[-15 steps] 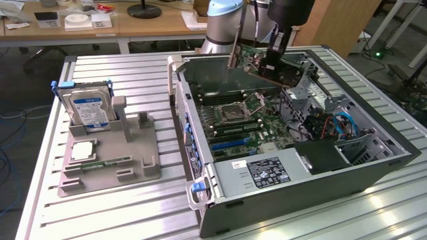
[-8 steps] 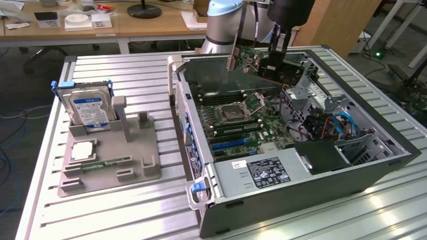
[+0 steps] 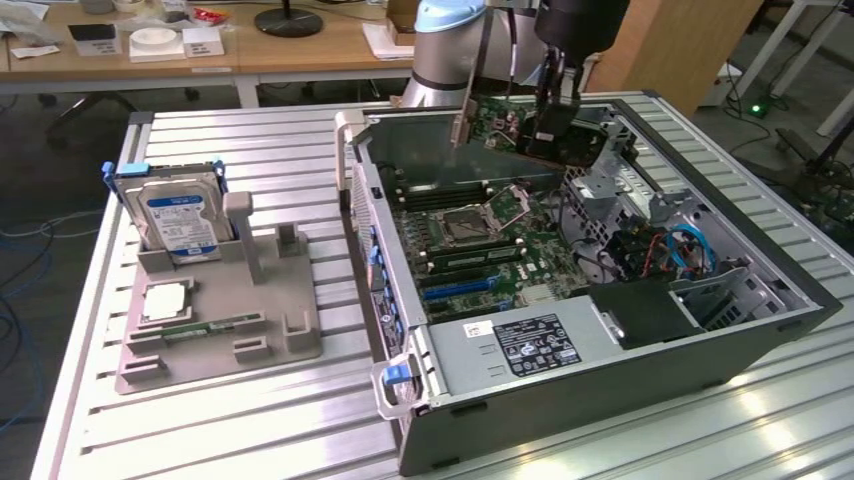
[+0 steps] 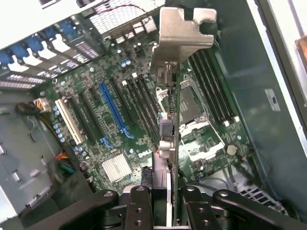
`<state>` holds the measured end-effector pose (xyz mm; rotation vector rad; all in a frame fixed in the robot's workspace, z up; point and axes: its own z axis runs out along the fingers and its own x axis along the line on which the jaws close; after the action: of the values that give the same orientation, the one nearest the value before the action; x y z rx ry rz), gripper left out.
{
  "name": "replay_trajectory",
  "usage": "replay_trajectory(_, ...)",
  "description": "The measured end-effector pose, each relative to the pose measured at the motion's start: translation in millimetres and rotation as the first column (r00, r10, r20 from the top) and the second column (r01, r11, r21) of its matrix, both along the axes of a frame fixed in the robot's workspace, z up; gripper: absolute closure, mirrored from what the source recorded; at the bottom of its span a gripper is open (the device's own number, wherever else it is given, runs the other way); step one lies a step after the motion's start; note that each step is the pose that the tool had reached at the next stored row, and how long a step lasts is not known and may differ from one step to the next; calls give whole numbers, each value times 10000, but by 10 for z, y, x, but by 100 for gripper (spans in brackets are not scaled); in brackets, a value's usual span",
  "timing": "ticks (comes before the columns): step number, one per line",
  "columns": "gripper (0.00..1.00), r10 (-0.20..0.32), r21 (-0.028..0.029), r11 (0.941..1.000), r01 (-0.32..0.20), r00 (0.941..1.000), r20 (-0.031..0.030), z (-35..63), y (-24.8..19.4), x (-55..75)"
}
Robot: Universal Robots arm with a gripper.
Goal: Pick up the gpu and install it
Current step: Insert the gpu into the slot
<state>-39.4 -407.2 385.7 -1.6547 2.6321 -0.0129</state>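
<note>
Pale metal bracket (image 4: 184, 33) at its far end, the gpu (image 4: 169, 129) sits clamped edge-on in our end effector (image 4: 165, 194). We see it hanging over the motherboard (image 4: 110, 124) of the open case (image 3: 587, 400) on the slatted tabletop (image 3: 227, 420).

This is a robotics lab or workshop: a robot arm (image 3: 447, 40) stands at a slatted metal bench (image 3: 227, 140) bearing an open computer case (image 3: 601, 400) and a grey parts holder (image 3: 214, 350), with cluttered wooden desks (image 3: 307, 55) behind and cables (image 3: 40, 225) on the floor.
</note>
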Motion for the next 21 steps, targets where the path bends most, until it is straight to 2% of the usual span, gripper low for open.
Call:
replay_trajectory(3, 73, 458, 0, 9989, -458, 9989, 0, -2, 0, 0)
replay_trajectory(6, 73, 946, 0, 9955, -946, 9955, 0, -5, 0, 0)
replay_trajectory(12, 73, 1911, 0, 9816, -1911, 9816, 0, -10, 0, 0)
replay_trajectory(16, 73, 2571, 0, 9664, -2571, 9664, 0, -13, 0, 0)
replay_trajectory(21, 73, 3435, -1, 9392, -3435, 9392, 0, -18, 0, 0)
